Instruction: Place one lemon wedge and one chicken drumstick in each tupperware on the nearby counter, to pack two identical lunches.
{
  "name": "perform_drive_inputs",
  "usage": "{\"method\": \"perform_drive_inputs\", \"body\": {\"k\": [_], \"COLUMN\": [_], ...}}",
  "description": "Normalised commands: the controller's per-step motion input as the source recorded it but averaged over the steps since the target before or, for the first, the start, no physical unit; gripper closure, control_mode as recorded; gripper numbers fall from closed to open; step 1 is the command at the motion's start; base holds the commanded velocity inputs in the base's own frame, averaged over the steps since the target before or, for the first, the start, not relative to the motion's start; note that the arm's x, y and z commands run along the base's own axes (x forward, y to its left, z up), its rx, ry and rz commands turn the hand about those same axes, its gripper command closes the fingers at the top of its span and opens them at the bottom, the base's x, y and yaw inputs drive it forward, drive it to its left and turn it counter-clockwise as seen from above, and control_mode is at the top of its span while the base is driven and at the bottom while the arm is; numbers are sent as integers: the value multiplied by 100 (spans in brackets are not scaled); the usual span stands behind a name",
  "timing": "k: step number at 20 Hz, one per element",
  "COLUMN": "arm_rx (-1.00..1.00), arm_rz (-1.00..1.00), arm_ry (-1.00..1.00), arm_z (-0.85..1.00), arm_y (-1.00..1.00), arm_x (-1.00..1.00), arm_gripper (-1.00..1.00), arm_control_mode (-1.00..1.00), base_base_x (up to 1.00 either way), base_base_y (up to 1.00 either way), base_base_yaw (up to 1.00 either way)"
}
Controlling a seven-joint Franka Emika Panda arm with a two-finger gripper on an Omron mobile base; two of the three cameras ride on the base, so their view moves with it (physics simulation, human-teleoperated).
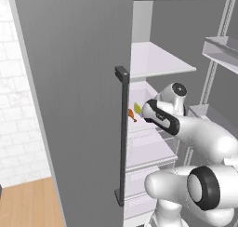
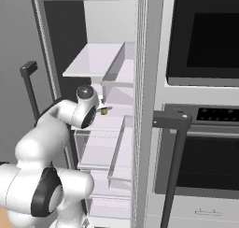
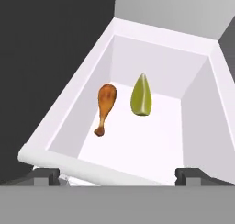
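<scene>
Inside, chicken drumstick (image 3: 105, 107) lies lengthwise, bone end toward the wide-open, empty end effector (image 3: 117, 176).

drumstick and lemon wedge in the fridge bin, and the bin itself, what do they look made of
Drumstick: cooked meat by its look, matte orange-brown skin narrowing to a darker bone end. Lemon wedge: fruit, dull yellow-green, pointed tip. Bin: probably smooth white plastic, judging by its thick rounded rim and plain walls; being rendered, that stays a guess.

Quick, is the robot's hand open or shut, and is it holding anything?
Hand: open and empty, poised at the rim of the white fridge bin, with the chicken drumstick and the lemon wedge lying untouched inside.
</scene>
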Motion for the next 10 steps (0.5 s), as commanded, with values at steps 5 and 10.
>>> {"method": "perform_drive_inputs", "body": {"k": [5, 10], "arm_rx": [0, 0], "arm_rz": [-3, -1], "arm_ry": [-2, 0], "arm_z": [-21, -29], "arm_y": [-6, -5], "arm_x": [44, 36], "arm_gripper": [-100, -100], "arm_control_mode": [-100, -100], "base_base_x": [0, 0], "base_base_y": [0, 0], "base_base_yaw": [0, 0]}}
